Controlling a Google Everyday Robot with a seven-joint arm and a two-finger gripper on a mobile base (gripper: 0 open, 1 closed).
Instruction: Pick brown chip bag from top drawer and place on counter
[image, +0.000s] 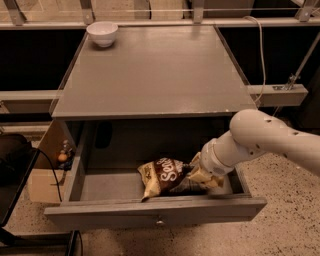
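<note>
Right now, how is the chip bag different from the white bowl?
The brown chip bag lies in the top drawer; the white bowl stands upright on the counter. The bag is dark and crumpled; the bowl is pale, smooth and round. The gripper is in the drawer at the bag's end on the picture's right; nothing touches the bowl. Both rest on grey surfaces.
</note>
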